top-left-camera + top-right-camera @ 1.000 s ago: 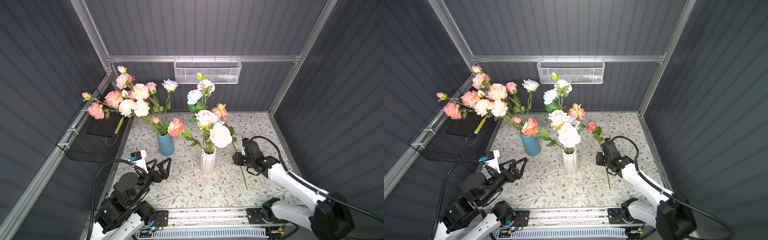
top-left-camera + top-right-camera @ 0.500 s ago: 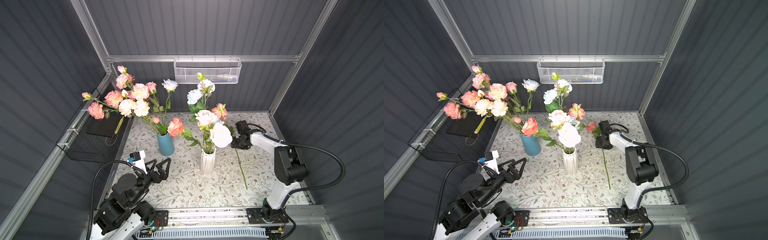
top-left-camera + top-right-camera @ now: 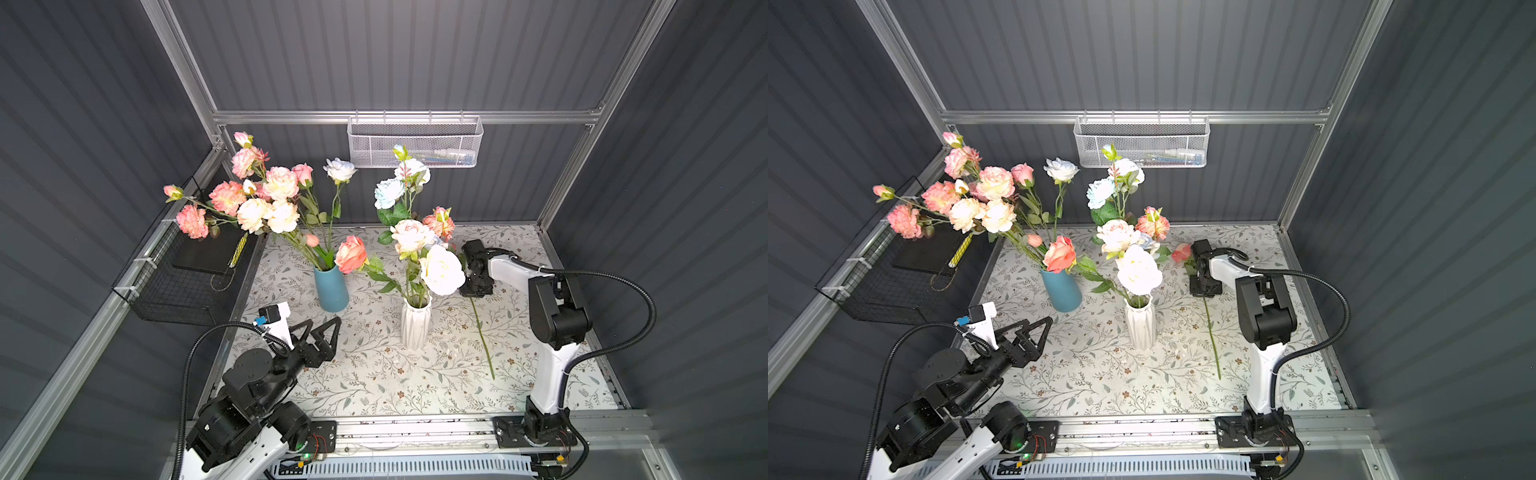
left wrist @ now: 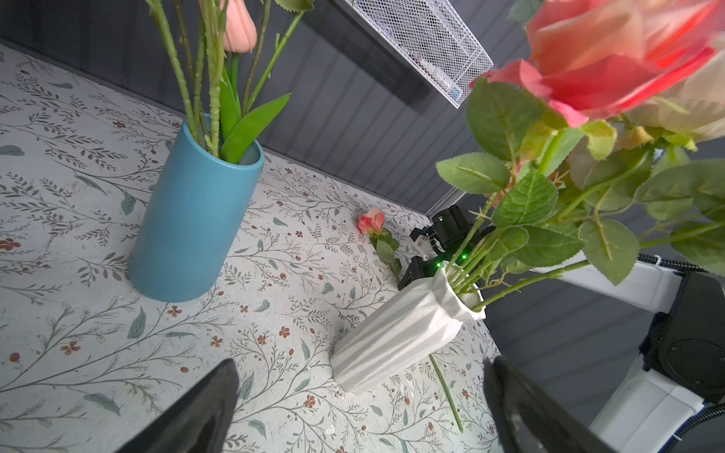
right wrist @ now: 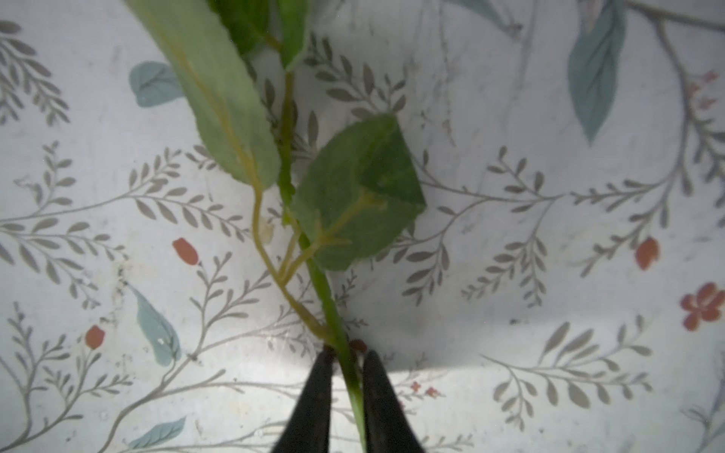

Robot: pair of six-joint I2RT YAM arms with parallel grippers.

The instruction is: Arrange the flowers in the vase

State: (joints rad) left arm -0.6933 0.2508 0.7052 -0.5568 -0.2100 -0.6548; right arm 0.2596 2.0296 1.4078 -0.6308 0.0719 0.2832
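1. left claw (image 3: 322, 328): jaws spread wide, nothing in them. It is raised well above the near left of the tabletop (image 3: 374, 386), pointing toward the vases, probably kept clear while the other arm works.
2. white vase (image 3: 415, 328): upright, mid-tabletop. It holds flowers (image 3: 440, 270) in cream, peach and pale blue, their stems fanning apart.
3. loose rose (image 3: 1211, 336): lying flat just right of the white vase, cut end toward the near edge, pink bloom toward the back wall. It is not yet in any vase.
4. right claw (image 5: 347, 359): narrowed onto the loose rose's stem just below its leaves, tips down at the tabletop. This high grip probably leaves the long lower stem free to enter a vase mouth.
5. blue vase (image 3: 331, 289): upright, further back and left, carrying a full pink-and-cream bunch.
6. wire basket (image 3: 415, 141): hung on the back wall rail, contents too small to tell.
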